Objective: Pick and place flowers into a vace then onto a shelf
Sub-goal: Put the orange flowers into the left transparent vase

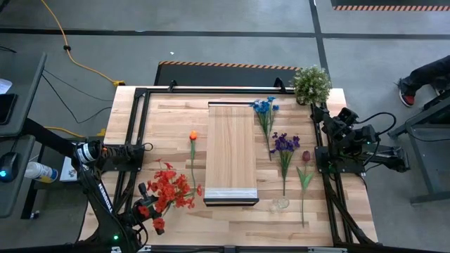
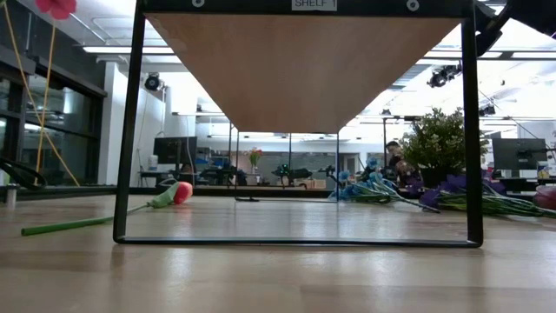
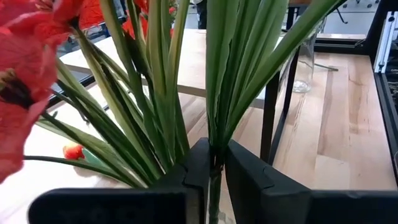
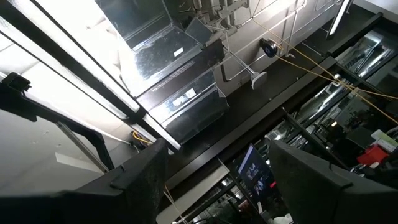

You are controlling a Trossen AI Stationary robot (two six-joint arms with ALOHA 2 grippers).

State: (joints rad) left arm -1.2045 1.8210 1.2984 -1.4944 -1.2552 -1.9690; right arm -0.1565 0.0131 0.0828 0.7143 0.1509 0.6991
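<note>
Two matte-black jointed arms (image 1: 105, 190); black cabling; blocky dark fingers (image 3: 249, 180)

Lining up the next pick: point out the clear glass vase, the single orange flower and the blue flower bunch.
Clear glass vase (image 1: 280, 204), high view, on its rim.
Single orange flower (image 1: 193, 135), high view, on its head.
Blue flower bunch (image 1: 264, 106), high view, on its blooms.

I read just 1 label: "SHELF 1" on a small white tag (image 2: 314, 4), stuck on the black top bar of the shelf (image 2: 304, 69) frame, above its wooden underside.
</note>
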